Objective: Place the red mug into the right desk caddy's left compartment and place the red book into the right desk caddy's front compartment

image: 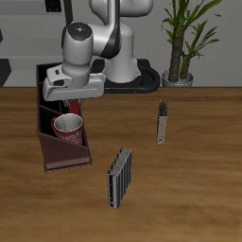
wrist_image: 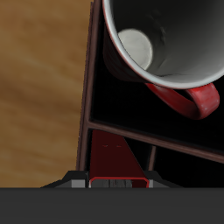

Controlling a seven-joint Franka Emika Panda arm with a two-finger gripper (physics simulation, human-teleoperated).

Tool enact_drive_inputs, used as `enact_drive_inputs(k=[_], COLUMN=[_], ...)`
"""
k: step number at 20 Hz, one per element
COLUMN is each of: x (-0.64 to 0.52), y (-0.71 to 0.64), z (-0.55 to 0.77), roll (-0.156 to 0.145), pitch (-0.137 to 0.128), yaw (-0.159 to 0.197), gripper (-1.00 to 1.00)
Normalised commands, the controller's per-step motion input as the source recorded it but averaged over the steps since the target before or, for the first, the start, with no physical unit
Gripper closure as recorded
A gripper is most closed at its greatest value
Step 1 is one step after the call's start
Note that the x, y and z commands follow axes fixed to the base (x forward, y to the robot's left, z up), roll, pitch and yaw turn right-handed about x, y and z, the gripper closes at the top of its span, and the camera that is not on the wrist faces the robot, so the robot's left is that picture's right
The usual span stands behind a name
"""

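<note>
The red mug (image: 68, 127) stands upright in a squarish compartment of the right desk caddy (image: 66, 159), a long maroon box. In the wrist view the mug (wrist_image: 175, 44) shows its grey inside and red handle, close beside the caddy wall (wrist_image: 87, 96). My gripper (image: 74, 100) hangs just above the caddy, a little farther back than the mug. Its fingers (wrist_image: 115, 182) appear shut on the red book (wrist_image: 114, 153), which reaches down into the compartment next to the mug's. I cannot tell whether the book touches the compartment floor.
A grey striped book (image: 119, 177) stands near the table's front edge. A small slim pale grey book (image: 163, 121) stands farther back, mid-table. A potted plant (image: 184, 38) is at the back. Bare wood (wrist_image: 39, 87) lies outside the caddy wall.
</note>
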Motion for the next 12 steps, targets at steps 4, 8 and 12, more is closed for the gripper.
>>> enact_drive_inputs(k=[4,8,12], x=[0.01,0.02,0.01], y=[0.05,0.05,0.05], z=[0.09,0.11,0.11], roll=[-0.01,-0.004,0.005], pitch=[-0.007,-0.009,-0.018], yaw=[-0.021,-0.019,-0.003], gripper=[-1.0,-1.0,-1.0])
